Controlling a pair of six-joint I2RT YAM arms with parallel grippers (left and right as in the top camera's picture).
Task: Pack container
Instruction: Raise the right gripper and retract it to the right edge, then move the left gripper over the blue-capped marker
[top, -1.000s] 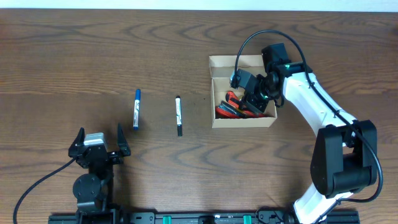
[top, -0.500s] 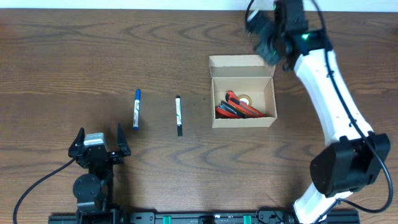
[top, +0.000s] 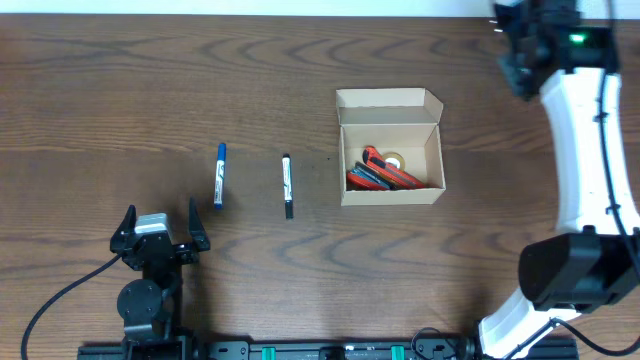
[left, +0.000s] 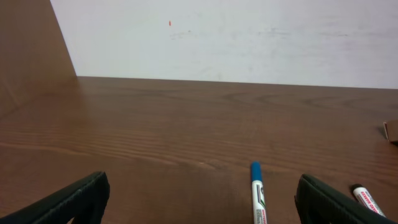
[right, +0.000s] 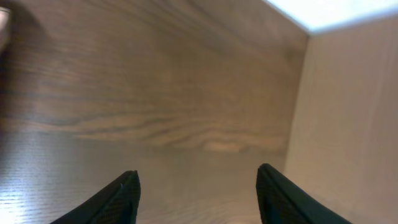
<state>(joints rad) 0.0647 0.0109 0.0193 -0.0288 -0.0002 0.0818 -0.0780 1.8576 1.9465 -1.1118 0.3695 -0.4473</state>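
- Right pincer hangs released and empty over the far right corner of the counter. Its 2 fingers are spread and nothing sits between them.
- Left pincer is likewise spread wide and empty, parked low at the near left.
- The container sits right of centre with its lid flap open toward the back. It already holds red and black markers and a small pale round item I cannot identify.
- From the right pincer the container is well apart, toward the robot's base and to the left, and it does not show in the right wrist view. From the left pincer it is farther away, off to the right.
- 2 markers lie on the counter well left of the container: a blue marker and a black marker, roughly parallel and apart from each other.
- Risk 1: if the right arm goes for them, its path probably crosses the container, so a low pass could clip the raised flap or shove the light cardboard.
- Risk 2: the markers are round and thin, so an off-centre pinch may roll one away instead of lifting it.
- Risk 3: the container is partly full, so a marker released too high or against the rim may bounce out.
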